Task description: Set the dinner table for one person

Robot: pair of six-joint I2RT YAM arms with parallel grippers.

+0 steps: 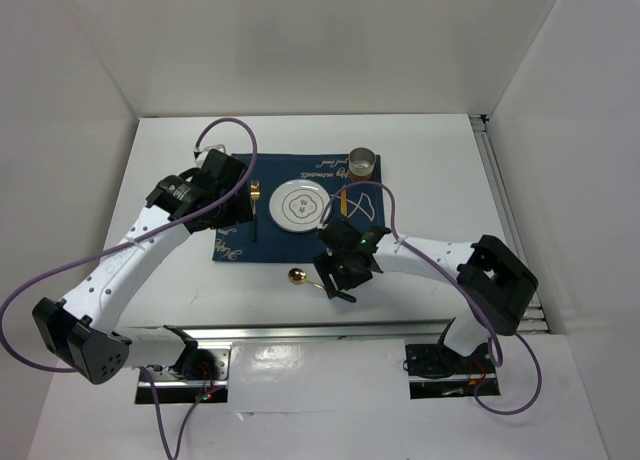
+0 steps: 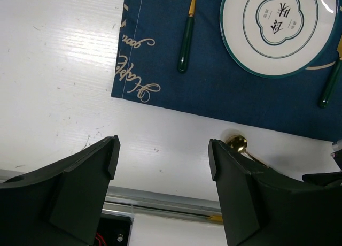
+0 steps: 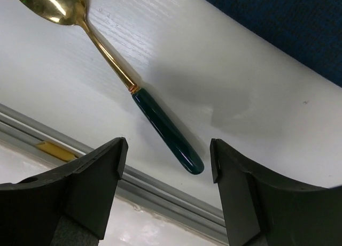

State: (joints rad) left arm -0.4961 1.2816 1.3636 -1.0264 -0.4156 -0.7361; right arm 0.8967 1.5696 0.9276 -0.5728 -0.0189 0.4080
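The white dinner table carries a navy placemat holding a white plate, a fork on its left and a knife on its right. A gold spoon with a dark green handle lies on the bare table in front of the mat. My right gripper is open just above the table, with the handle's tip between its fingers and touching neither. My left gripper is open and holds nothing, hovering near the mat's left front corner. The spoon's bowl shows beside its right finger.
A metal cup stands at the mat's far right corner. A metal rail runs along the table's near edge, close in front of the spoon. White walls enclose the table on three sides. Purple cables loop over both arms.
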